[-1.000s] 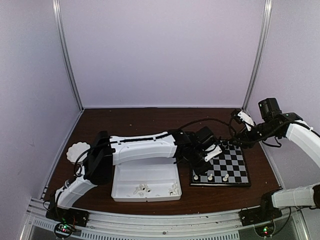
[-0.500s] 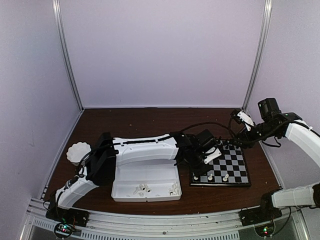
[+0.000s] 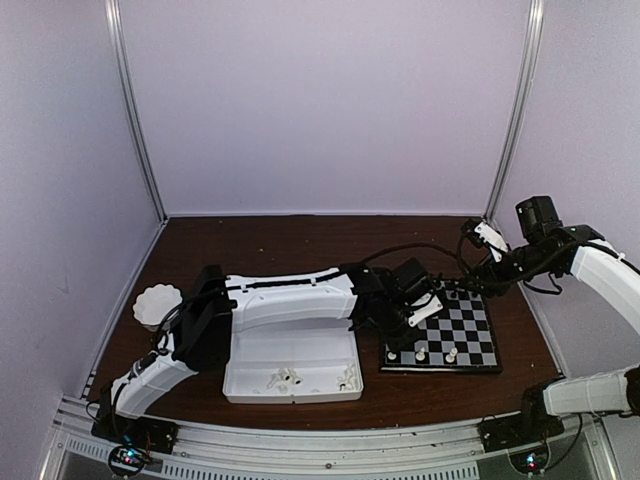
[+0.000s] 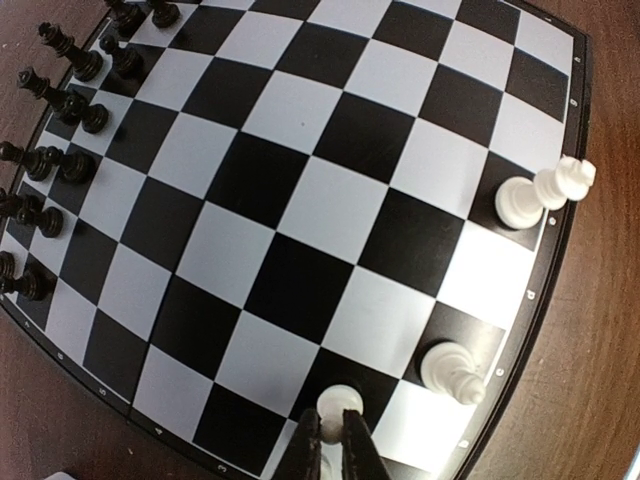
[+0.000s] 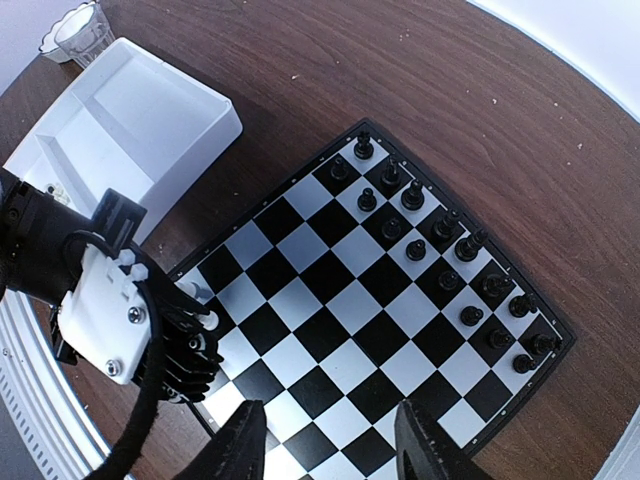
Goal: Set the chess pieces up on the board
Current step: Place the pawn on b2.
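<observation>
White pawn [image 4: 340, 397] sits pinched in my left tool [image 4: 331, 422] over a dark square in the board's second row; I'd centre it on its square, release slowly, lift straight.

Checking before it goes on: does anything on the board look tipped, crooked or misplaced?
Nothing stands out. The black pieces stand in two tidy rows along one side of the board, and the three white pieces near the opposite edge look upright on their squares.

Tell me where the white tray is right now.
In the top view the white tray lies near the front edge of the table, just left of the board and partly under the left arm.
</observation>
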You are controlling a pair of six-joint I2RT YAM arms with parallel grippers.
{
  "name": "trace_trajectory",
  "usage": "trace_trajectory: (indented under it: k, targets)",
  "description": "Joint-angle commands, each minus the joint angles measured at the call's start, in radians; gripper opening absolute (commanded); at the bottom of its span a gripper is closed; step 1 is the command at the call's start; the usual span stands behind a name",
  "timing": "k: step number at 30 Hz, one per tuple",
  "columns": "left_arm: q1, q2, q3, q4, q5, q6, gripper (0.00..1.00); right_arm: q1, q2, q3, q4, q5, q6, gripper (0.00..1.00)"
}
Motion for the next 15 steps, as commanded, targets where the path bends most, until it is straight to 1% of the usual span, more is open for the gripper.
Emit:
trace_trajectory:
  k: [1, 15]
  targets:
    - [-0.004, 0.016, 0.035, 0.014, 0.007, 0.005, 0.09, -0.009, 0.003, -0.007, 0.011, 0.001, 0.005, 0.47]
    - [-0.004, 0.019, 0.030, 0.014, 0.008, 0.003, 0.10, -0.008, 0.002, -0.007, 0.011, 0.002, 0.003, 0.47]
